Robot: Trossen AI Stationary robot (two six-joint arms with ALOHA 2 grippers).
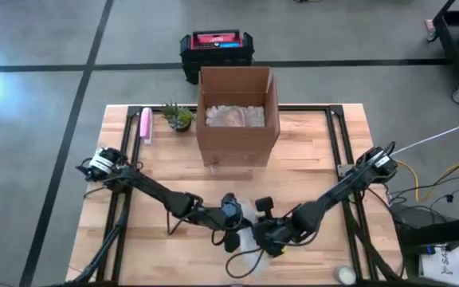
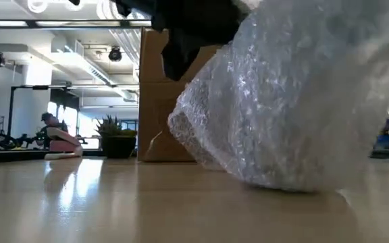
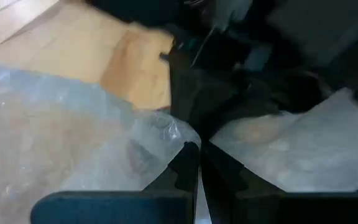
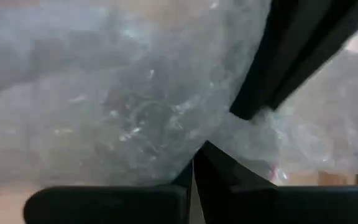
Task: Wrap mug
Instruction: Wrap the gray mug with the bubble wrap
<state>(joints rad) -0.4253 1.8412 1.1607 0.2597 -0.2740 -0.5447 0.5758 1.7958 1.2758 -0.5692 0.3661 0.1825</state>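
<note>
Both claws meet at the near middle of the tabletop (image 1: 309, 151), over a bundle of bubble wrap (image 2: 296, 101). The left claw (image 3: 199, 158) is pressed together, pinching a fold of wrap between its tips. The right claw (image 4: 196, 163) is likewise closed on wrap. The mug is not visible in any view; you should assume it sits inside the bundle, but you cannot confirm this.

Hazards from this position:

1. Wrap slip. Each claw holds only a thin edge of film. If you pull the arms apart or lift quickly, the film can slide out and the bundle will spring open.

2. Mug drop. In the low view the bundle rests on the tabletop with its lower edge loose. If you raise it by the film alone, the mug may fall through the open side.

3. Claw collision. The two wrists are close together in the high view. Any crossing move risks contact between them.

4. Tearing. Opposed tension on the same sheet can rip it at the pinch points.

5. Side contact. The box (image 1: 237, 112) stands just behind the work area; a wide sweep backward could strike it. The plant (image 1: 179, 117) is well apart.
</note>
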